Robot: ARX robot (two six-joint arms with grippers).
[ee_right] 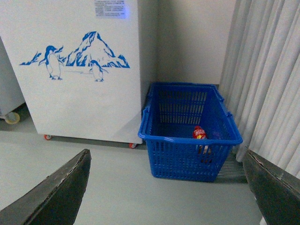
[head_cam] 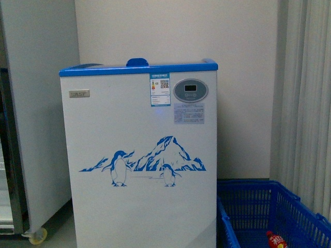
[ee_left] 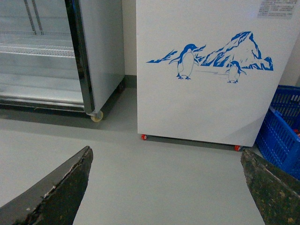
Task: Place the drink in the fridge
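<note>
A smooth grey floor (ee_right: 108, 187) is shown. The white fridge (head_cam: 139, 155) is carried on it by small red casters (ee_right: 47, 137), 2 of which are seen along the front edge. To its left, a tall grey cabinet (ee_left: 101, 47) is stood on a pale wheel (ee_left: 97, 116). To the fridge's right, a blue basket (ee_right: 183, 161) is set directly on the floor, just beside the fridge.

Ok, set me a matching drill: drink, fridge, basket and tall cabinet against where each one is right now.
1 drink
2 fridge
3 blue basket
4 grey cabinet

A left of the fridge, on casters
B inside the basket
C floor, between fridge and curtain
D centre of front view, penguins on front

Pairs: 1-B, 2-D, 3-C, 4-A
</note>
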